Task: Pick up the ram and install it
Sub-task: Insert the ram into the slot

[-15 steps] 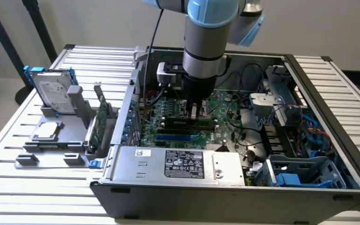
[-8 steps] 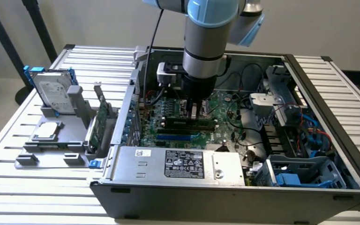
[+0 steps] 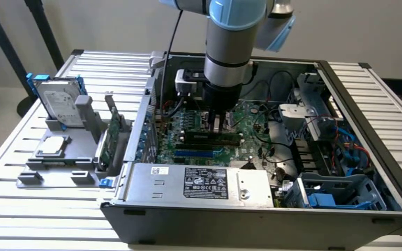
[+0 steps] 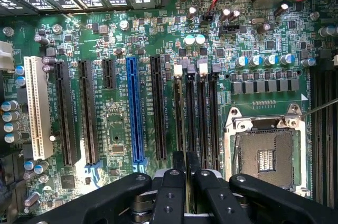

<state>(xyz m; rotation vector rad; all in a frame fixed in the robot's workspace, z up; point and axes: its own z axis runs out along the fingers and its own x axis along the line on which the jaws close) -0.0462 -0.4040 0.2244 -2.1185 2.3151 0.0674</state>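
Black gripper point(image 4: 186, 174) fingers together on ram point(image 4: 182, 113), lower centre | over slot | we fear tilt, jammed seating.

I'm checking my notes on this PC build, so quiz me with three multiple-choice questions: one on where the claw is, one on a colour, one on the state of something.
1. Where is the claw?
A. Over the hard drive on the grey stand
B. Inside the open computer case, above the motherboard
C. Outside the case, over the table slats

2. What colour is the long slot flanked by black slots?
A. Red
B. Yellow
C. Blue

3. How is the processor socket?
A. Uncovered, no cooler on it
B. Under a fan cooler
C. Buried under cables

Answers: 1 B, the claw hangs inside the computer case. 2 C, the slot is blue. 3 A, the processor socket lies bare.
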